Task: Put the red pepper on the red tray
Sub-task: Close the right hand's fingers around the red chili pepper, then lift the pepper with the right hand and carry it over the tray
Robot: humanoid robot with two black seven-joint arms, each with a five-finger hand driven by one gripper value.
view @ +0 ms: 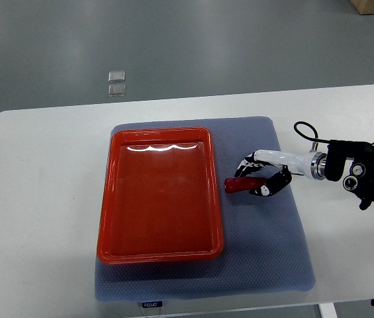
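Observation:
A red pepper (241, 185) lies on the grey mat just right of the red tray (160, 245), its tip pointing toward the tray's right rim. My right hand (261, 177) reaches in from the right edge and its fingers curl over the pepper's stem end, closing on it. The pepper still rests on the mat. The tray holds nothing. The left arm does not show.
The grey mat (266, 265) covers the middle of the white table (41, 199), and the tray sits on its left half. Beyond the far table edge, two small clear squares (116, 83) lie on the floor.

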